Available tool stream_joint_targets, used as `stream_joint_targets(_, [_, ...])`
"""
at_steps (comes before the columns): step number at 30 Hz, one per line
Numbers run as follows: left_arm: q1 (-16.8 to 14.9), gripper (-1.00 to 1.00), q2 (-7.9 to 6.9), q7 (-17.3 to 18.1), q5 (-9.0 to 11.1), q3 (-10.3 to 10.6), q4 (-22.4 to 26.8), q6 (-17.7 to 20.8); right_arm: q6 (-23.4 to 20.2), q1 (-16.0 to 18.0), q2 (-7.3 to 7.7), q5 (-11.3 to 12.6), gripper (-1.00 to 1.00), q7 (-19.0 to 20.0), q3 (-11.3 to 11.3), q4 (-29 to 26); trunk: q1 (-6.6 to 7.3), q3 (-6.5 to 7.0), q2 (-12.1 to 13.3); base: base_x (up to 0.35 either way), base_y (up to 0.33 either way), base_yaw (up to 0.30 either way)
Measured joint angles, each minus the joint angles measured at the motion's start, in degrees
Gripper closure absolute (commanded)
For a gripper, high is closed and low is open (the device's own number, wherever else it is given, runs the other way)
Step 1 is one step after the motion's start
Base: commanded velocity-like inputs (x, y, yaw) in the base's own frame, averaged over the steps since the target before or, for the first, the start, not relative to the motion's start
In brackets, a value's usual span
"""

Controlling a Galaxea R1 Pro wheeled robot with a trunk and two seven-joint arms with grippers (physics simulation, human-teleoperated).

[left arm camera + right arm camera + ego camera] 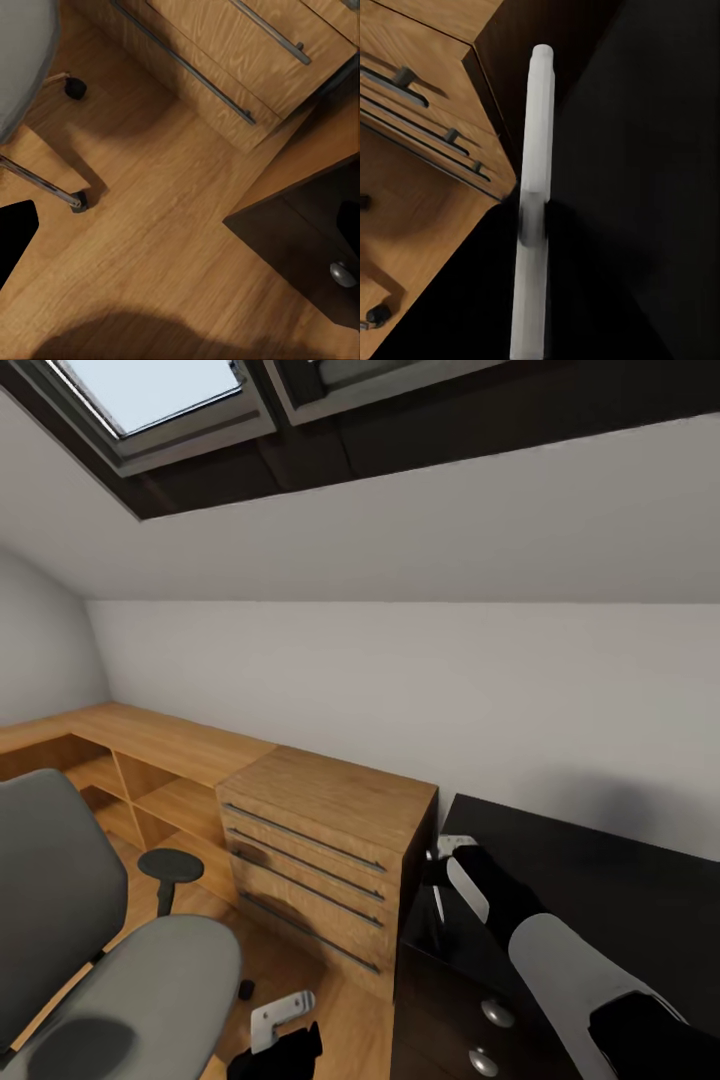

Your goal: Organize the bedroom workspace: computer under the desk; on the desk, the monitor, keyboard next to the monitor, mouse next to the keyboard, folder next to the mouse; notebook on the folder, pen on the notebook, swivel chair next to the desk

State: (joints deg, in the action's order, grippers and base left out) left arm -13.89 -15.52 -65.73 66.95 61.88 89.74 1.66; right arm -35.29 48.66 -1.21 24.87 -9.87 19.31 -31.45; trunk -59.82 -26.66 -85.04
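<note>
Attic bedroom, sloped white ceiling, skylight up top. The right gripper (441, 872) looks clamped on the pen (536, 150). In the right wrist view the thin white-silver stick runs straight out between the dark fingers, hanging over the near corner of the black desk (600, 890), right by the gap next to the light-wood drawer chest (320, 830).

Handling-wise, I'd guess the pen is super light, stiff and kinda slick, so it can swivel or roll the moment it's let go. Best pinched around the middle and laid down flat, not dropped.

The left gripper (283, 1028) hangs low over the wood floor (165, 225), jaws apart and holding nothing, between the swivel chair (110, 960) and the desk's drawer unit (450, 1010) with its silver knobs.
</note>
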Motion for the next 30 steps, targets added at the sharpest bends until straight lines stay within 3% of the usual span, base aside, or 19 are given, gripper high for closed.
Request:
stream_joint_targets(6, [0.0, -1.0, 0.39, -0.12, 0.0, 1.11, -0.07, 0.0, -0.07, -0.07, 0.29, -0.06, 1.0, -0.29, -1.15, -4.11, 1.29, 1.08, 2.41, -0.21, 0.0, 0.0])
stream_joint_targets(7, [0.0, -1.0, 0.4, -0.1, 0.0, 1.15, -0.07, 0.0, -0.2, -0.07, 0.36, -0.07, 1.0, -0.32, -2.54, -4.64, 1.51, 1.26, 2.81, -0.321, 0.0, 0.0])
stream_joint_targets(9, [0.0, -1.0, 0.42, -0.1, 0.0, 1.19, -0.08, 0.0, -2.51, -0.08, 0.45, -0.1, 1.0, -0.35, -8.22, -6.27, 1.94, 1.62, 3.61, -0.328, 0.0, 0.0])
stream_joint_targets(10, [0.0, -1.0, 0.43, -0.1, 0.0, 1.2, -0.08, 0.0, -3.45, -0.08, 0.45, -0.07, 1.0, -0.35, -9.32, -6.95, 2.16, 1.8, 4.01, -0.334, 0.0, 0.0])
stream_joint_targets(12, [0.0, -1.0, 0.44, -0.05, 0.0, 1.23, -0.2, 0.0, -8.7, -0.38, 0.53, -0.05, 1.0, -0.32, -13.17, -14.5, 2.6, 2.17, 4.81, -0.337, 0.0, 0.0])
stream_joint_targets(13, [0.0, -1.0, 0.43, -0.03, 0.0, 1.24, -0.36, 0.0, -9.44, -0.73, 0.55, -0.06, 1.0, -0.35, -13.66, -17.04, 2.82, 2.34, 5.22, -0.338, 0.0, 0.0])
stream_joint_targets(17, [0.0, -1.0, 1.16, 0.02, 0.0, 1.23, -1.81, 0.05, -10.6, -2.06, 0.59, -0.09, 1.0, -1.64, -14.54, -21.55, 3.7, 3.05, 6.83, -0.339, 0.0, -0.006])
stream_joint_targets(30, [-0.01, -1.0, 1.5, 0.04, 0.15, 1.15, -3.38, -0.01, -10.75, -2.13, 0.6, -0.06, 1.0, -1.8, -14.57, -21.78, 3.96, 3.35, 7.24, -0.012, 0.0, -0.236])
